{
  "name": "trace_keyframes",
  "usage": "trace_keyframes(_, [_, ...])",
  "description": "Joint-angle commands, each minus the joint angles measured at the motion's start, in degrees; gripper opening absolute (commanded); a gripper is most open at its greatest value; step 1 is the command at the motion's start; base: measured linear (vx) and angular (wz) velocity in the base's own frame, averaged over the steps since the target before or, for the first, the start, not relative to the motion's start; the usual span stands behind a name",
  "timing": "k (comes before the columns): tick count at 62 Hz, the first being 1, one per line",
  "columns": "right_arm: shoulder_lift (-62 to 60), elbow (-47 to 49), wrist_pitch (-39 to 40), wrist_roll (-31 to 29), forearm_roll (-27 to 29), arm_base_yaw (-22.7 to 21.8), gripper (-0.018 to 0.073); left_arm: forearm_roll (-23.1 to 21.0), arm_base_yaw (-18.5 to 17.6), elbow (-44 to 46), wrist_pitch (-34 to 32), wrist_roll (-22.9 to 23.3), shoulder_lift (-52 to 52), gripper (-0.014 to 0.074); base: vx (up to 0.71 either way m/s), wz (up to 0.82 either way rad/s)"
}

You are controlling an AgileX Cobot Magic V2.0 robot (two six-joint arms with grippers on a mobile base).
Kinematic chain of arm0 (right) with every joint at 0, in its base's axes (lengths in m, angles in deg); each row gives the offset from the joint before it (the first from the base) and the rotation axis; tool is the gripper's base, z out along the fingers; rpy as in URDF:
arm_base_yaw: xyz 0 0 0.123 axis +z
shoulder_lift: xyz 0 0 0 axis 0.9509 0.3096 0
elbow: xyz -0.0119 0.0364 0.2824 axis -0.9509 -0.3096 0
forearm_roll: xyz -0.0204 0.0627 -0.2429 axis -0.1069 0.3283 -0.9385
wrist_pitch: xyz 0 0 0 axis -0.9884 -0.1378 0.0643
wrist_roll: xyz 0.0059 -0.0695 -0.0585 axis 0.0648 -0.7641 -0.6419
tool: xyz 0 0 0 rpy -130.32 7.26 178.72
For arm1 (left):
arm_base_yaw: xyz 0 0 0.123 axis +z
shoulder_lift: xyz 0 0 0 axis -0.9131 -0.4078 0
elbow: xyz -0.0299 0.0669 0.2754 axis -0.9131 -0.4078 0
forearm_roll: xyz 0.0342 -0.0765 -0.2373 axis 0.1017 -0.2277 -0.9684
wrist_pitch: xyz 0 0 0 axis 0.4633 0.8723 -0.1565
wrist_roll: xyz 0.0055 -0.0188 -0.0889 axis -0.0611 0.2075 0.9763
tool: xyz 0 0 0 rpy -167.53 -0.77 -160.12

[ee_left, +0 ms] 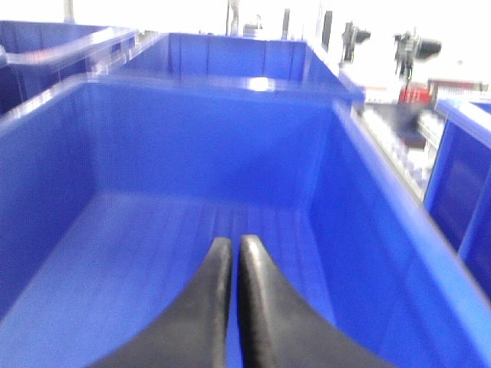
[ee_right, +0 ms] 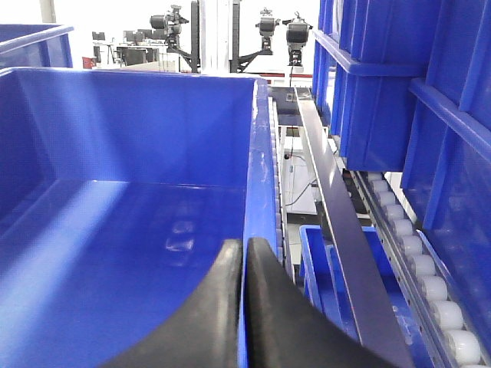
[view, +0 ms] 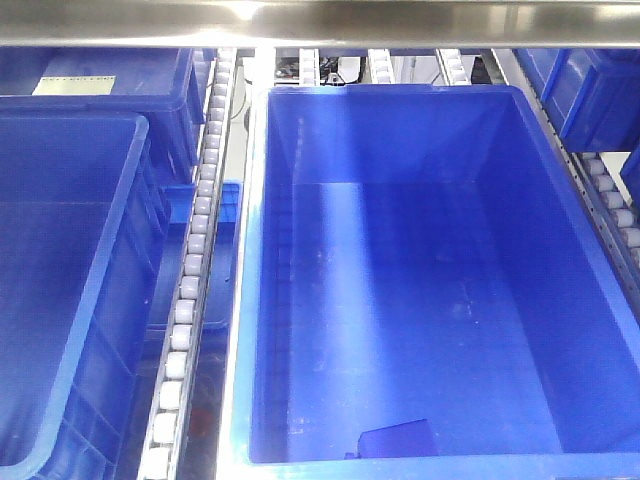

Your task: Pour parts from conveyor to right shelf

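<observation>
Inside the large rectangular blue plastic bin (view: 420, 270) on the right shelf (view: 320, 20), a stainless-steel rack with white roller tracks (view: 195, 260), a small dark-blue block-like shape (view: 398, 440) lies on the bin floor at the near edge of the front view; it is partly hidden by the bin's near rim, so whether it is one of the parts cannot be told. Neither wrist view shows that shape, so where it lies relative to either claw cannot be told. The left gripper (ee_left: 234, 253) hangs over the smooth ribbed floor of a blue bin (ee_left: 192, 146), its two black curved fingers (ee_left: 203, 307) pressed together with only a thin slit between them and nothing pinched. The right gripper (ee_right: 244, 257) sits above the right wall (ee_right: 257, 169) of a similar blue bin, its black fingers (ee_right: 211, 314) likewise pressed together and holding nothing. To the right of that wall run a steel rail (ee_right: 337, 222) and a line of white rollers (ee_right: 414, 261), with more blue bins (ee_right: 376, 84) stacked beyond. In the front view another blue bin (view: 70, 290) stands to the left, across the roller track. The conveyor appears in none of the views.
</observation>
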Motion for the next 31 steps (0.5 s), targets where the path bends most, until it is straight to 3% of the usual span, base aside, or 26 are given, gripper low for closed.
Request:
trace_keyframes(1, [-0.83,-0.83,4.29,-0.25,-0.16,-0.35,-0.0009,0.03,-0.69,-1.81,-4.82,0.61,0.79,-0.0007,0.00,0.00])
trace_keyframes(15, [-0.83,-0.83,4.29,-0.25,-0.16,-0.35,-0.0009,2.00,-6.99,-1.81,-4.53,0.61,0.79,-0.0007,0.00,0.00])
trace_keyframes(31, [-0.83,-0.83,4.29,-0.25,-0.16,-0.35,-0.0009,1.95,-7.43,-1.81,-4.53,1.17,0.79,-0.0007,0.00,0.00])
